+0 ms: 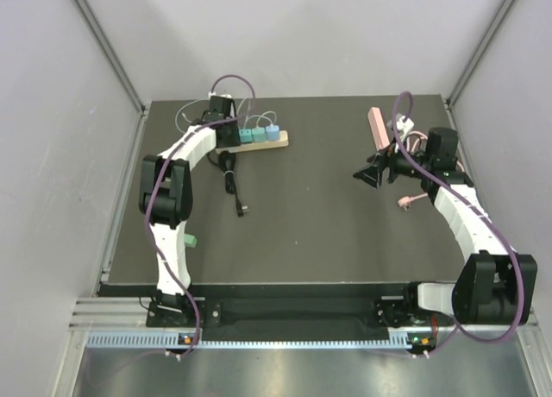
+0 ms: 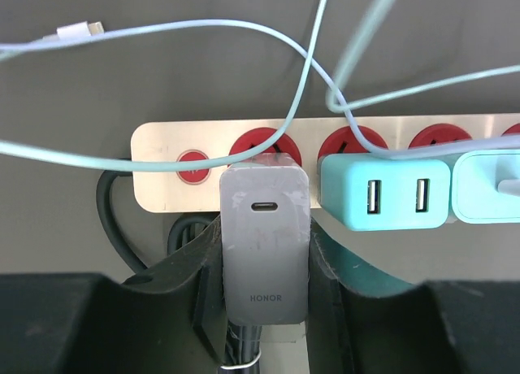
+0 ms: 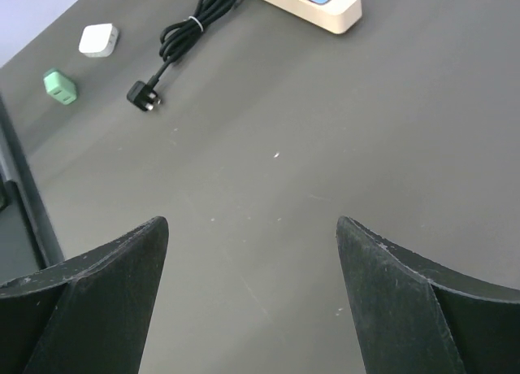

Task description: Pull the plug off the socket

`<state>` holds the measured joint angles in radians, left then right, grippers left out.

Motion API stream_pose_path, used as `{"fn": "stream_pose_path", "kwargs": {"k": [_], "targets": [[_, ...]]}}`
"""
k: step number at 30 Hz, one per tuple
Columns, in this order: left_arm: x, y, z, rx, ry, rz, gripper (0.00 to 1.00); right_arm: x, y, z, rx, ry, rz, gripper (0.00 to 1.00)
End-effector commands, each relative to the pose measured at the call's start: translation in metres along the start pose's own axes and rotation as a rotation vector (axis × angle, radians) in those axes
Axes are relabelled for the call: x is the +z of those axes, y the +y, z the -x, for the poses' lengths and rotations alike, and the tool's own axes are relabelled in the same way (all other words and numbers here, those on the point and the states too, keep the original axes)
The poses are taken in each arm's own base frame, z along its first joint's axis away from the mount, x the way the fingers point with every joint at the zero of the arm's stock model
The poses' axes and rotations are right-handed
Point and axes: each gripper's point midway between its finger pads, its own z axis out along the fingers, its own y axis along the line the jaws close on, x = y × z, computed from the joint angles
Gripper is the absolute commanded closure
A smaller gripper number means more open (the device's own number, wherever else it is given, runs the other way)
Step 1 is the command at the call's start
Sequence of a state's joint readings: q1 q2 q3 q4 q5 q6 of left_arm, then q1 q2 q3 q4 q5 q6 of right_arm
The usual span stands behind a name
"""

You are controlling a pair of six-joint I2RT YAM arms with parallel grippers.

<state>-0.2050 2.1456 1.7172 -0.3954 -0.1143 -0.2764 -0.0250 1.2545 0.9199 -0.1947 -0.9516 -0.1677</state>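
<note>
Top external view: you see the left gripper [image 1: 226, 128] set over the left end of the power strip [image 1: 274, 139], which lies near the far edge of the table [image 1: 328, 242]. Its black cable [image 1: 230, 179] trails toward you. The right gripper [image 1: 369, 174] hangs well apart, on the other side of the table, so it does not get in the way of the pull.

Left wrist view: this is your working view. The grey charger [image 2: 265, 252], the plug to be removed, sits in a red socket near the left end of the strip, just beside a teal adapter [image 2: 384, 197]. The fingers [image 2: 195, 268] flank its two long sides and appear pressed against them, so read the claw as clamped on the charger. The hold is low on the body, clear of the teal neighbour. The charger's upper end overlaps the socket, so judge it as not yet withdrawn. Pale blue cables [image 2: 309, 73] cross above the strip. A pull straight away from the strip's face should avoid them.

Right wrist view: the jaws stand wide apart with only bare table between them. Ahead lie the strip's end, the cable's plug [image 3: 145, 94], a white adapter [image 3: 99, 39] and a green adapter [image 3: 60, 86]. Nothing braces the strip, so it may lift with the charger.
</note>
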Motion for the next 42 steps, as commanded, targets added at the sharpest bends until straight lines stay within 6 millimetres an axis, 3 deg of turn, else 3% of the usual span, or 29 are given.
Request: {"fn": "stream_pose_path", "kwargs": {"k": [1,4,5,7,8,10,13,18,24,25,34,42], "targets": [[-0.065,-0.071,0.051,0.017,-0.182,-0.311,1.00,0.006,0.004,-0.003,0.052,-0.029,0.073,0.16],[-0.079,-0.089,0.035,0.007,-0.173,-0.409,1.00,0.012,0.005,-0.009,0.084,-0.026,0.099,0.17],[-0.079,-0.094,0.020,0.007,-0.145,-0.435,1.00,0.016,0.005,-0.013,0.093,-0.019,0.108,0.17],[-0.093,-0.110,0.017,0.015,-0.156,-0.517,1.00,0.019,0.005,-0.018,0.101,-0.012,0.116,0.17],[-0.096,-0.117,0.005,0.026,-0.138,-0.541,1.00,0.022,0.005,-0.021,0.107,-0.006,0.125,0.17],[-0.109,-0.129,0.002,0.051,-0.154,-0.598,1.00,0.024,0.004,-0.026,0.124,0.001,0.129,0.16],[-0.121,-0.144,-0.019,0.083,-0.139,-0.657,1.00,0.037,0.008,-0.034,0.149,0.011,0.154,0.16],[-0.135,-0.149,-0.027,0.084,-0.170,-0.693,1.00,0.044,0.004,-0.044,0.270,0.013,0.139,0.11],[-0.146,-0.152,-0.044,0.125,-0.201,-0.736,1.00,0.055,0.014,-0.057,0.333,0.041,0.173,0.03],[-0.145,-0.150,-0.051,0.132,-0.194,-0.733,1.00,0.058,0.015,-0.062,0.353,0.053,0.181,0.03],[-0.168,-0.156,-0.058,0.254,-0.269,-0.779,1.00,0.074,0.029,-0.076,0.446,0.102,0.259,0.04],[-0.174,-0.158,-0.066,0.293,-0.278,-0.800,1.00,0.085,0.046,-0.085,0.465,0.147,0.308,0.06]]}}
